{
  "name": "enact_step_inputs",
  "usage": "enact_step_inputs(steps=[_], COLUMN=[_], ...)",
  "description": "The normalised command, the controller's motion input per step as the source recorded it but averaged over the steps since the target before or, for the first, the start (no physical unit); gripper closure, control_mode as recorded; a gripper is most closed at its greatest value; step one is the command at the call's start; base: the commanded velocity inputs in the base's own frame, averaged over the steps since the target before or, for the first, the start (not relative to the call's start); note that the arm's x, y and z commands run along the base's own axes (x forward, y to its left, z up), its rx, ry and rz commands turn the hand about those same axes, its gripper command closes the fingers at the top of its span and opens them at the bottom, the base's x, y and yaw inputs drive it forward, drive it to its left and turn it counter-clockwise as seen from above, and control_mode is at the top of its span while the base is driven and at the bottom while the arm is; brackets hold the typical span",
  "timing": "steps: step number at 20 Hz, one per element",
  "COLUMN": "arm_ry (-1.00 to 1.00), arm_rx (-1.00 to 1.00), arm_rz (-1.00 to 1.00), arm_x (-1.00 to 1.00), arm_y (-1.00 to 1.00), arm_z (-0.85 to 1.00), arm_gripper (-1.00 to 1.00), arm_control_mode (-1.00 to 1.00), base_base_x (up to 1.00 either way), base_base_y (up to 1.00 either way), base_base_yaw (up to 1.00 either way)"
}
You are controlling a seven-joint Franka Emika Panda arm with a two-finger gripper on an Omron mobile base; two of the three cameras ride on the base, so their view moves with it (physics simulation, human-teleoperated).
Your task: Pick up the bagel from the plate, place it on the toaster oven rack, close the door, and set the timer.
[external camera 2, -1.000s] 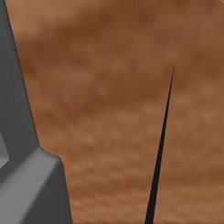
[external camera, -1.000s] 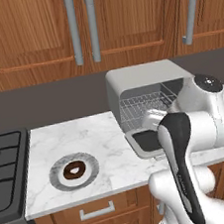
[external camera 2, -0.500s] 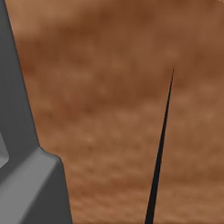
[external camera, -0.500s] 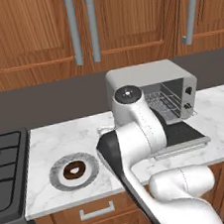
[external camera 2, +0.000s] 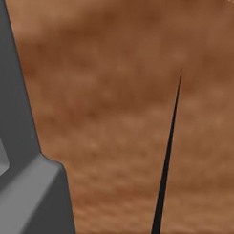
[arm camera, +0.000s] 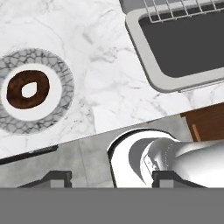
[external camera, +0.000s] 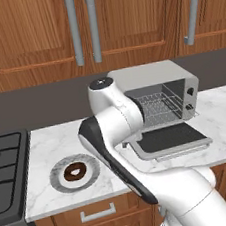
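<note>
While the bagel (external camera: 75, 171) lies in the white centre of its plate (external camera: 58, 180), a glossy chocolate-brown ring with a pale hole, the gripper (arm camera: 111, 177) looks down from above with its two dark finger tips set wide apart and nothing between them. In the hand view the bagel (arm camera: 28, 89) sits at about ten o'clock from the tips, well apart from them, and the plate's (arm camera: 61, 78) grey rim shows a cracked, ribbed pattern around a smooth white disc.

Veined white marble forms the counter (external camera: 48, 141), with bare stone between the plate and the toaster oven (external camera: 153, 74), a boxy light-grey metal case with rounded corners. Its door (external camera: 170, 140) lies folded down flat, dark glass in a grey frame, reaching toward the counter's front edge. Behind it the toaster oven rack (external camera: 156, 108) shows as a grid of thin silver wires. From the plate, the oven stands at roughly two o'clock. A black stove (external camera: 6, 169) borders the counter at nine o'clock, and brown wooden cabinets (external camera: 33, 29) with upright metal bar handles hang above.
</note>
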Motion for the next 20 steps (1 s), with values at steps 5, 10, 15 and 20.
enact_step_inputs(steps=[5, 10, 15, 20], arm_ry=[0.0, 0.0, 0.0, 0.0], arm_rx=[0.13, 0.1, 0.0, 0.0], arm_rz=[0.05, 0.04, 0.0, 0.0], arm_x=[0.02, 0.07, 0.11, 0.09], arm_y=[0.04, 0.18, 0.21, 0.24], arm_z=[-0.53, -0.38, -0.12, -0.26], arm_gripper=[-1.0, -1.0, -1.0, -1.0], arm_control_mode=[-1.0, -1.0, -1.0, -1.0], base_base_x=[0.0, 0.0, 0.0, 0.0], base_base_y=[0.0, 0.0, 0.0, 0.0], base_base_yaw=[0.0, 0.0, 0.0, 0.0])
